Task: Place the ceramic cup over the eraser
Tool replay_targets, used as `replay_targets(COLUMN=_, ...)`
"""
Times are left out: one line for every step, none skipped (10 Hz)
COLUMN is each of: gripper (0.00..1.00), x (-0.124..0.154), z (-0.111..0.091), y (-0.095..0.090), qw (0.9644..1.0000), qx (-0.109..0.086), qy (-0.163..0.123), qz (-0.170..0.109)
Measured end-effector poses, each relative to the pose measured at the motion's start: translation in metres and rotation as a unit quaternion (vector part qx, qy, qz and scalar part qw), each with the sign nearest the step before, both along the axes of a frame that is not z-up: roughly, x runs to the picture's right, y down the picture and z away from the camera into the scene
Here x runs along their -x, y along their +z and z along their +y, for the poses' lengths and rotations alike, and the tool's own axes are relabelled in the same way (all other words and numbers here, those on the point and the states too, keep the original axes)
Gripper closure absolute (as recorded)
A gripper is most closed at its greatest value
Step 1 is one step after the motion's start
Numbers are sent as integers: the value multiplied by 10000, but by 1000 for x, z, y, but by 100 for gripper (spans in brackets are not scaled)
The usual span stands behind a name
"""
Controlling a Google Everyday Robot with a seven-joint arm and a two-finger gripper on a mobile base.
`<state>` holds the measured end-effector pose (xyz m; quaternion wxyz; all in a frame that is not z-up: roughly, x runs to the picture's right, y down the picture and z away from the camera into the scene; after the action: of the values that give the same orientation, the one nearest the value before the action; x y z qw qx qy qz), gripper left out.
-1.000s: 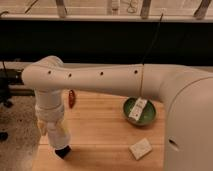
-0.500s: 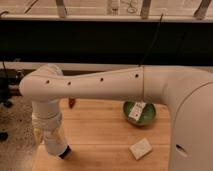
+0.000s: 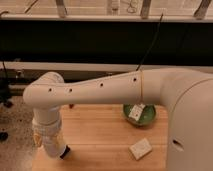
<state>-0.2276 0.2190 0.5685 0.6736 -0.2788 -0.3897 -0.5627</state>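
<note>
My gripper [image 3: 59, 149] hangs at the lower end of the white wrist, over the front left of the wooden table [image 3: 100, 135]. A white, slightly tapered cylinder [image 3: 50, 136] shows there, about as wide as the wrist. I cannot tell whether it is the ceramic cup or part of the wrist. A small black bit [image 3: 65, 151] sticks out at its lower tip. I cannot tell whether it is the eraser or a fingertip.
A green bowl [image 3: 141, 116] with a white tag in it stands at the back right of the table. A cream-white rectangular block [image 3: 140, 148] lies in front of it. My big white arm [image 3: 115, 87] spans the view from right to left. The floor lies left of the table.
The elbow and upper arm have sunk lower over the table. The wrist's black tip has stayed at about the same spot at the front left.
</note>
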Motion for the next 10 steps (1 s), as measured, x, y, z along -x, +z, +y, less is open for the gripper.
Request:
replay_targets(gripper=88, x=3, z=5, y=5, qw=10000, qx=-12, qy=-7, qz=26)
replay_targets(gripper=88, x=5, z=8, y=10, qw=10000, qx=-21, qy=-17, qz=62)
replay_targets(gripper=88, x=6, z=12, y=14, qw=9999, qx=-22, qy=-40, qz=96)
replay_targets(gripper=88, x=7, z=14, y=18, qw=9999, qx=-26, qy=-62, qz=130)
replay_targets(gripper=88, x=7, z=16, y=22, qw=9998, qx=-28, qy=-85, qz=181)
replay_targets(gripper=88, x=7, z=19, y=25, qw=9997, qx=-21, qy=-127, qz=215)
replay_targets(gripper=88, x=8, z=21, y=27, qw=9995, qx=-12, qy=-178, qz=248)
replay_targets(gripper=88, x=9, z=23, y=31, qw=9993, qx=-1, qy=-240, qz=284)
replay_targets(gripper=86, x=9, z=26, y=34, qw=9991, qx=16, qy=-285, qz=309)
replay_targets(gripper=80, x=10, z=28, y=37, qw=9989, qx=36, qy=-331, qz=334)
